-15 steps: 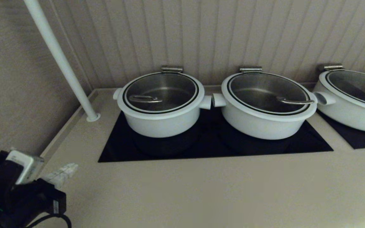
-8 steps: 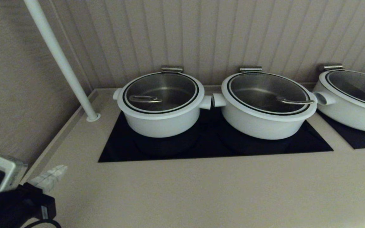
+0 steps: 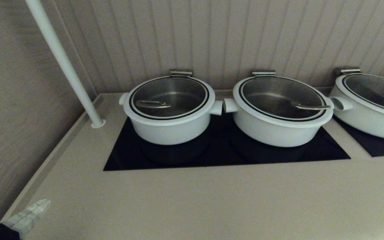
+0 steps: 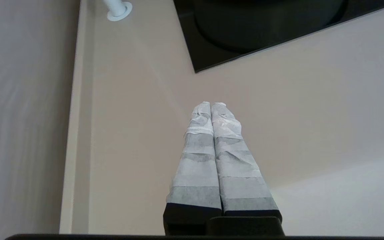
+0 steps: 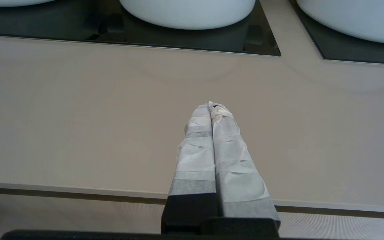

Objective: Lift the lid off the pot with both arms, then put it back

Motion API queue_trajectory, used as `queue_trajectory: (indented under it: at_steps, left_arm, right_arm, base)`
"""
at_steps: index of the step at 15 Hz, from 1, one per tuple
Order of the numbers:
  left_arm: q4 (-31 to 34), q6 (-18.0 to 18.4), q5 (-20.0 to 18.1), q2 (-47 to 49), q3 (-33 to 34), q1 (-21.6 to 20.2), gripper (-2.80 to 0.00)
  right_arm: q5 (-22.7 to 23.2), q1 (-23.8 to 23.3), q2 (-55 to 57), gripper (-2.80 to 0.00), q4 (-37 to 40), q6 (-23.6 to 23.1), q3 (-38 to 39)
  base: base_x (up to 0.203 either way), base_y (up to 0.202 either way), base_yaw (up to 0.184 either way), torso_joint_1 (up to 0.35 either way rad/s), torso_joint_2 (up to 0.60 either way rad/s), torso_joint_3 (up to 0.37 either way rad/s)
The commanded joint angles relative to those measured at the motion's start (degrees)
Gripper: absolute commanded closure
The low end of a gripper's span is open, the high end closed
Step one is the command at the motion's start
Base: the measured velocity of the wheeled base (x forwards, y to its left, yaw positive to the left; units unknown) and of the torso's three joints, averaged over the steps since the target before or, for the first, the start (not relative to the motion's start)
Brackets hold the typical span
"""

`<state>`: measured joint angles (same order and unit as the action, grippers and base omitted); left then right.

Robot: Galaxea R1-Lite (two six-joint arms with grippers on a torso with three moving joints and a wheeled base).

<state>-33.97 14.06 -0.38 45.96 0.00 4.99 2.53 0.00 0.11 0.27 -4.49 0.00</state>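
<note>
The pot (image 3: 170,128) is the small white one at the left of the black hob. Its glass lid (image 3: 169,94) with a steel loop handle (image 3: 152,104) sits on it. My left gripper (image 3: 42,204) is shut and empty at the counter's near left corner; in the left wrist view (image 4: 211,104) its taped fingers press together above bare counter. My right gripper (image 5: 211,105) is shut and empty over the counter's front edge. It is out of the head view.
A wider white pot (image 3: 278,128) with its own lid stands beside the small one, and a third pot (image 3: 368,113) is at the far right. A white pole (image 3: 62,60) rises from the back left corner. A beige counter (image 3: 212,200) lies in front of the hob (image 3: 225,153).
My left arm has drawn back down and to the left, leaving only its taped fingertips at the head view's bottom left corner. The pots and lids have not moved.
</note>
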Motion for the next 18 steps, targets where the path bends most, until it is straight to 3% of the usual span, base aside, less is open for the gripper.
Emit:
queue_trajectory:
  at_steps: [1, 4, 8, 14, 18]
  left_arm:
    - [3.7, 0.0, 0.7, -8.2, 0.0, -0.1, 0.0]
    - [8.6, 0.0, 3.1, -14.3, 0.0, -0.1, 0.0]
    - [15.4, 0.0, 3.6, -24.3, 0.0, -0.7, 0.0]
    - [27.2, -0.2, 3.2, -36.2, 0.0, -5.7, 0.0]
    - [31.4, -0.4, 0.7, -42.7, -0.3, -5.8, 0.0]
  right_arm:
    - [0.0, 0.0, 0.0, 0.0, 0.1, 0.0, 0.0]
    - [0.0, 0.0, 0.0, 0.0, 0.0, -0.1, 0.0]
    - [0.0, 0.0, 0.0, 0.0, 0.0, 0.0, 0.0]
    - [0.0, 0.0, 0.0, 0.0, 0.0, 0.0, 0.0]
    - [0.0, 0.0, 0.0, 0.0, 0.0, 0.0, 0.0]
  base:
    - [0.0, 0.0, 0.0, 0.0, 0.0, 0.0]
    - [0.0, 0.0, 0.0, 0.0, 0.0, 0.0]
    - [0.0, 0.0, 0.0, 0.0, 0.0, 0.0]
    - [0.0, 0.0, 0.0, 0.0, 0.0, 0.0]
    - [0.0, 0.0, 0.0, 0.0, 0.0, 0.0]
